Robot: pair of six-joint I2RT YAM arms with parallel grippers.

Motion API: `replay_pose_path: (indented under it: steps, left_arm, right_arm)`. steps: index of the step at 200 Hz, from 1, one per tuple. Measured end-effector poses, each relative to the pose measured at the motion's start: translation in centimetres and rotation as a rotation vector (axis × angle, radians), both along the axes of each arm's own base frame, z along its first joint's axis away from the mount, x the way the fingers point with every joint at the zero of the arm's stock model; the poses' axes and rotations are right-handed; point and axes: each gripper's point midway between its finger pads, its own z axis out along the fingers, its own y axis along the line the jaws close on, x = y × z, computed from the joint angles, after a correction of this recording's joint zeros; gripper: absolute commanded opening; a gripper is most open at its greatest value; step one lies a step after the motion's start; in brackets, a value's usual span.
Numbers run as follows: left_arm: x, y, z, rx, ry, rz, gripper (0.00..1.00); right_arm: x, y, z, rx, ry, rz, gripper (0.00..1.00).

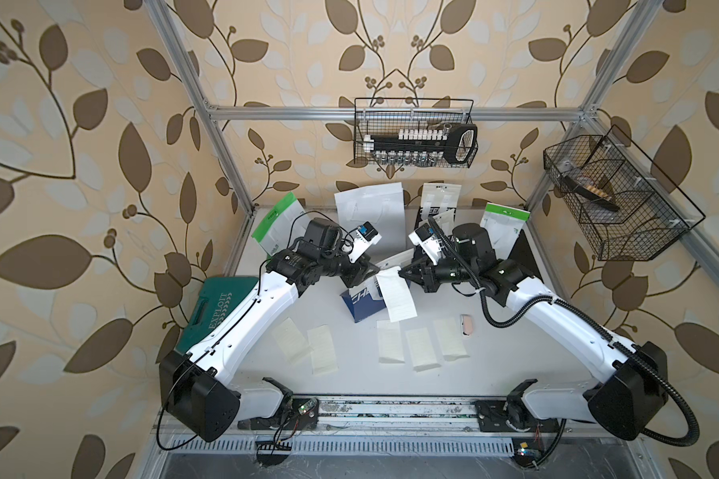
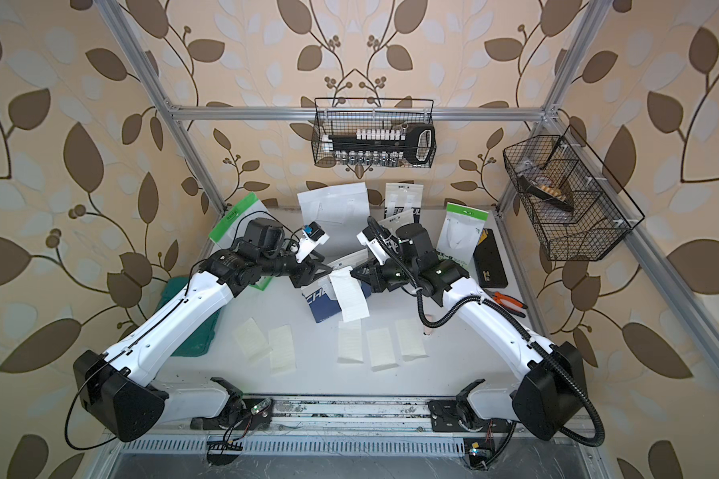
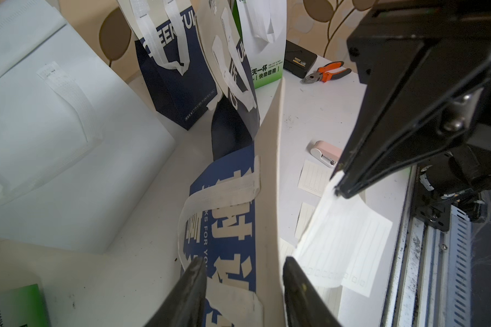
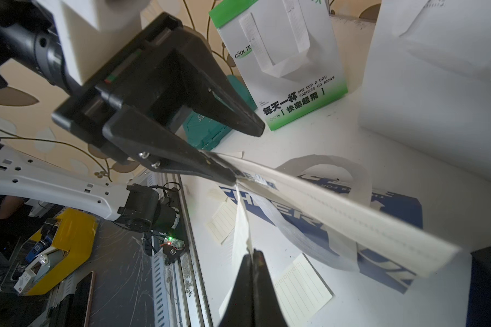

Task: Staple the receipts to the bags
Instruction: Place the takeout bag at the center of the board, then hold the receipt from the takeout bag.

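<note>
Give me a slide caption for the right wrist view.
Shut right hand pinches a cream paper receipt at the raised rim of a blue-and-white paper bag, the open left hand opposite.

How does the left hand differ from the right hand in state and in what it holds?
The left hand stands open; the right hand is shut. The left hand has the raised edge of the blue bag between its fingers, unclamped; the right hand pinches a receipt by one end. Both are black and close together at the blue bag.
</note>
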Motion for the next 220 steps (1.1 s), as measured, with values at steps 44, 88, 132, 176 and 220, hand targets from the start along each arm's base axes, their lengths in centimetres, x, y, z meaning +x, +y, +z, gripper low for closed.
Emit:
replay_pose_path:
  steps: [44, 88, 132, 176, 220]
  left_arm:
    - [0.0, 0.0, 0.0, 0.000, 0.000, 0.000, 0.48]
    - [0.0, 0.0, 0.0, 0.000, 0.000, 0.000, 0.47]
    - [0.1, 0.0, -0.1, 0.001, 0.001, 0.000, 0.44]
    - [0.2, -0.1, -0.2, 0.002, 0.002, -0.001, 0.39]
    - [0.3, -0.1, -0.3, 0.005, 0.004, -0.002, 0.35]
  right_arm:
    - [1.1, 1.0, -0.9, -0.008, 0.024, 0.027, 0.00]
    - [1.5, 1.5, -0.1, 0.031, -0.001, 0.035, 0.00]
    - [1.9, 2.2, 1.8, 0.101, -0.059, 0.064, 0.00]
    - [3.0, 2.6, 0.4, 0.112, -0.032, 0.083, 0.00]
    - [3.3, 2.8, -0.4, 0.109, -0.015, 0.089, 0.00]
